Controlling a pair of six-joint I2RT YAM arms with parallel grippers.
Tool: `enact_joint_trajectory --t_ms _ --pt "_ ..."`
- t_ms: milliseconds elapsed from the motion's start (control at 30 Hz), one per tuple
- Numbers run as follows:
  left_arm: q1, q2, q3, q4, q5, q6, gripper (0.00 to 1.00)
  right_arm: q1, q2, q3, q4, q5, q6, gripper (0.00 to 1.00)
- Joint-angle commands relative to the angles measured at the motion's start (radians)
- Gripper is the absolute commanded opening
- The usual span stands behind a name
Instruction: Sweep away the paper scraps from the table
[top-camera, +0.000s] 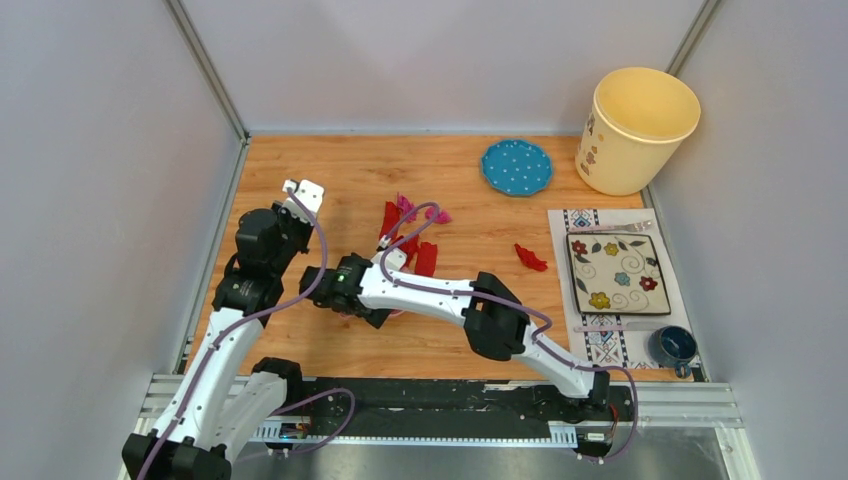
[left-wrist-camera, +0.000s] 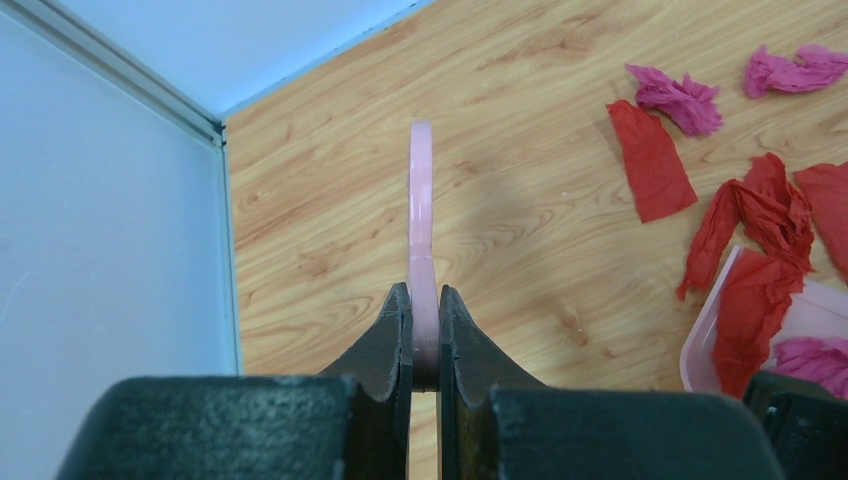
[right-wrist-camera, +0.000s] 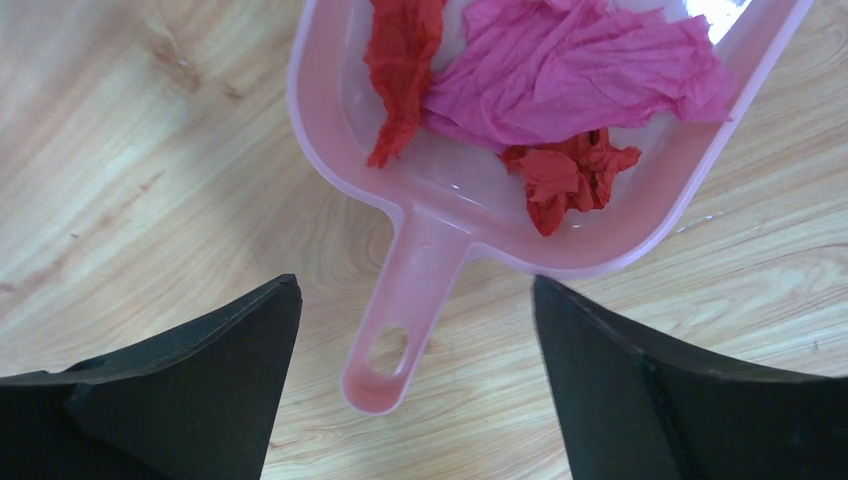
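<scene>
From above, the paper scraps (top-camera: 400, 225) lay bunched on the table (top-camera: 450, 170). Left wrist: the left gripper (left-wrist-camera: 424, 330) squeezed a pink brush (left-wrist-camera: 421, 200). Past the dustpan (left-wrist-camera: 700, 340), one red strip (left-wrist-camera: 650, 160) pointed back at it. Right wrist: the right gripper (right-wrist-camera: 415, 285) gaped wide over the dustpan's handle (right-wrist-camera: 400, 320). Inside the dustpan, a red scrap (right-wrist-camera: 400, 70) pointed at that handle.

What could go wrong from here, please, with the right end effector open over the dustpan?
A skewed close of the right end effector on the handle could tip the dustpan and spill its scraps. The lone red scrap near the placemat could be missed. The left end effector's thinly pinched brush might twist.
</scene>
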Motion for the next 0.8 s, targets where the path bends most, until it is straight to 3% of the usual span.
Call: enact_joint_trajectory --t_ms 0,167,300,467,633,767 --pt "0.005 -0.021 0.016 0.036 0.037 0.015 0.0 0.007 0.048 0.059 0.003 -0.051 -0.033 0.91" --pt "0.005 -0.024 0.03 0.023 0.068 -0.001 0.0 0.016 0.099 0.144 -0.09 -0.057 -0.054 0.89" --pt "0.005 -0.03 0.039 0.012 0.079 0.0 0.0 0.015 0.069 0.073 -0.127 -0.033 -0.043 0.84" --pt "0.005 -0.033 0.042 0.007 0.083 -0.002 0.0 0.016 -0.055 -0.138 -0.109 -0.027 -0.055 0.74" --pt "0.004 -0.035 0.045 -0.007 0.088 0.006 0.0 0.039 -0.189 -0.322 -0.048 -0.01 -0.157 0.73" --pt "0.004 -0.038 0.049 -0.022 0.106 0.002 0.0 0.056 -0.356 -0.562 0.07 -0.008 -0.218 0.74"
